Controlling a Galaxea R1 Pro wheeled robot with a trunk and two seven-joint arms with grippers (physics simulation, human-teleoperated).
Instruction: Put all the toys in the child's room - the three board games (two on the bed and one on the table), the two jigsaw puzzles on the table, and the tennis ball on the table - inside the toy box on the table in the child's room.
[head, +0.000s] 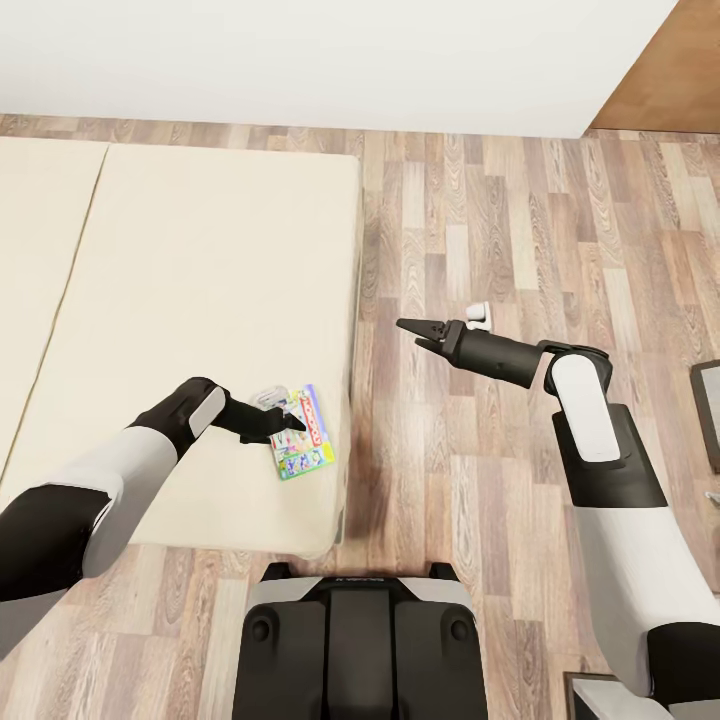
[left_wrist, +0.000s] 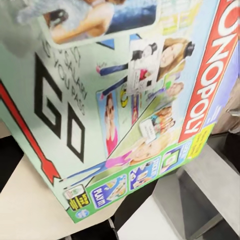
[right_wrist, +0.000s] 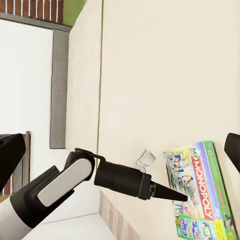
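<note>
A green-edged Monopoly board game (head: 312, 442) is held in my left gripper near the right edge of the bed (head: 200, 250), a broad beige mattress. My left gripper (head: 290, 422) reaches over the mattress and its fingers are closed at the box's near edge. In the left wrist view the printed lid of the board game (left_wrist: 125, 100) sits very close to the lens. The right wrist view shows the left gripper (right_wrist: 177, 196) narrowed to a point on the edge of the box (right_wrist: 202, 197). My right gripper (head: 412, 328) hovers open over the floor beside the bed, pointing towards it, holding nothing.
Wood plank floor (head: 520, 250) runs along the bed's right side up to a white wall (head: 300, 60). A dark framed object (head: 708, 415) sits at the right edge. My base (head: 360, 640) stands at the bed's near corner. A grey bed frame (right_wrist: 60, 90) borders the mattress.
</note>
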